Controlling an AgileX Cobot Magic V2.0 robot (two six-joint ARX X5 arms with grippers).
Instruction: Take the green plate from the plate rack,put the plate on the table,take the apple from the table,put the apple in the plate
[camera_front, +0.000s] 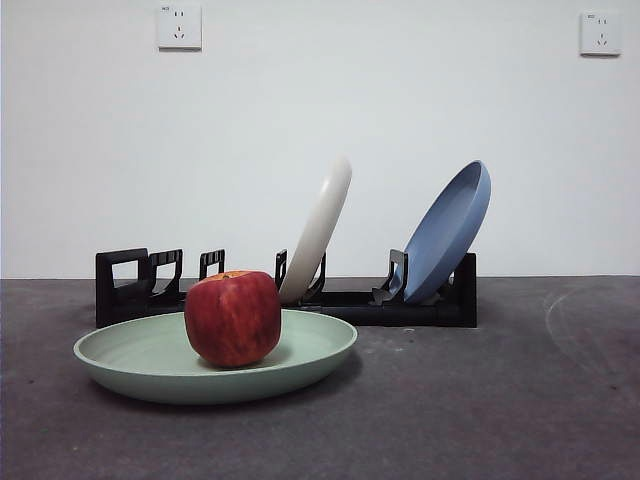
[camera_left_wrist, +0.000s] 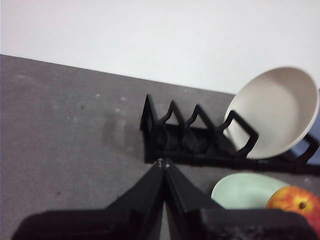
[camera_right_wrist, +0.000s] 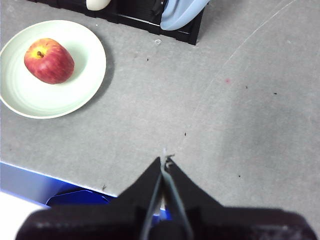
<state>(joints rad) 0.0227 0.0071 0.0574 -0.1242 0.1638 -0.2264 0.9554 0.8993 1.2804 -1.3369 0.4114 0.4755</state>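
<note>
The pale green plate (camera_front: 215, 360) lies flat on the dark grey table (camera_front: 480, 400) in front of the black plate rack (camera_front: 290, 290). The red apple (camera_front: 233, 317) sits in the plate. The right wrist view shows the plate (camera_right_wrist: 75, 87) with the apple (camera_right_wrist: 49, 60) in it, well away from my right gripper (camera_right_wrist: 163, 161), which is shut and empty above bare table. My left gripper (camera_left_wrist: 162, 163) is shut and empty, near the rack's squared loop end (camera_left_wrist: 155, 135); the plate (camera_left_wrist: 242, 192) and apple (camera_left_wrist: 297, 202) show beside it. Neither gripper appears in the front view.
A cream-white plate (camera_front: 320, 230) and a blue plate (camera_front: 450, 235) lean in the rack's slots. The table's near edge (camera_right_wrist: 55, 172) shows in the right wrist view, with a blue object (camera_right_wrist: 75, 197) below it. A white wall stands behind the table.
</note>
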